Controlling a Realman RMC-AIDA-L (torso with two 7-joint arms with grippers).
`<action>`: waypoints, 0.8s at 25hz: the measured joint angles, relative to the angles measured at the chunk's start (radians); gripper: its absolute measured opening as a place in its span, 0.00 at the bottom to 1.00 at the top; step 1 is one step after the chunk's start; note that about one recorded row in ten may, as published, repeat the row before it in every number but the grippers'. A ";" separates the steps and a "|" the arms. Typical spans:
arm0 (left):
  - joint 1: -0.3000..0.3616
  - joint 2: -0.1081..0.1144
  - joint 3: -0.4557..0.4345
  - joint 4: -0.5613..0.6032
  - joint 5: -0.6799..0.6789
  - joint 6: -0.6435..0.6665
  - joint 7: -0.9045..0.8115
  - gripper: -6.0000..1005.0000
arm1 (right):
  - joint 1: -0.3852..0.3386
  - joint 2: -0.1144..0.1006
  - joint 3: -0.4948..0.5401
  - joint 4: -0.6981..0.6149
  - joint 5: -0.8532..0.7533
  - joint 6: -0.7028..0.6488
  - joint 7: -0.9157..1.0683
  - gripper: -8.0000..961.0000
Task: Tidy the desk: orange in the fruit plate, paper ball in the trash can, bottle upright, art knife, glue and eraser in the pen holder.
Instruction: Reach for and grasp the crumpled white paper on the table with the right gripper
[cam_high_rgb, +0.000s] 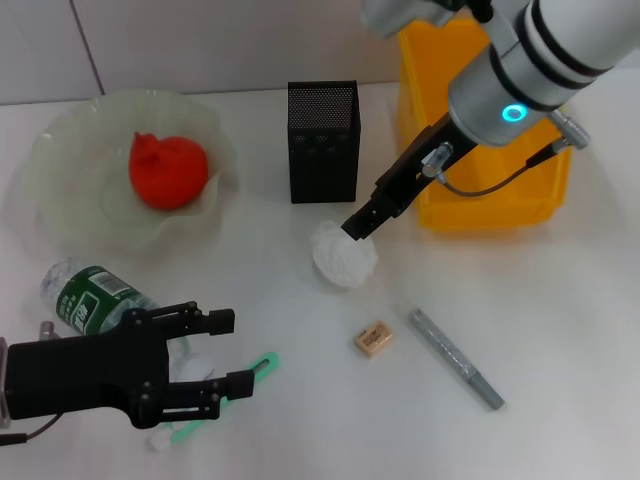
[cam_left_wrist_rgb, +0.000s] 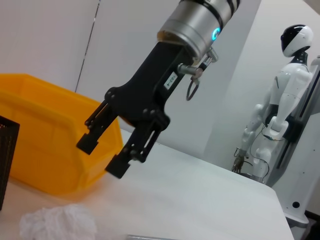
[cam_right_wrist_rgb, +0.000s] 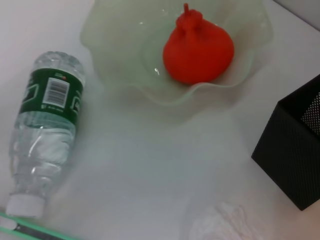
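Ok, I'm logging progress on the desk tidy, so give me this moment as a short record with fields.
orange: in the fruit plate
paper ball: on the desk, in front of the pen holder
right gripper: open, just above the paper ball
bottle: lying on its side
left gripper: open, near the bottle
eraser: on the desk
trash can: yellow, behind the right gripper

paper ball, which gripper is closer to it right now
Right. The right gripper hangs open just above the paper ball, by its rear edge. The left gripper is open, well off to the ball's left, over the bottle.
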 joint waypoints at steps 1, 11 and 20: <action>0.000 0.000 0.000 0.000 0.000 0.000 0.000 0.78 | 0.001 0.001 -0.009 0.011 -0.001 0.015 0.003 0.79; 0.007 0.000 0.002 0.000 0.000 0.005 0.000 0.78 | 0.027 0.002 -0.145 0.157 0.003 0.177 0.042 0.76; 0.009 0.001 0.008 -0.004 -0.001 0.004 0.000 0.78 | 0.083 0.005 -0.184 0.288 0.013 0.279 0.054 0.74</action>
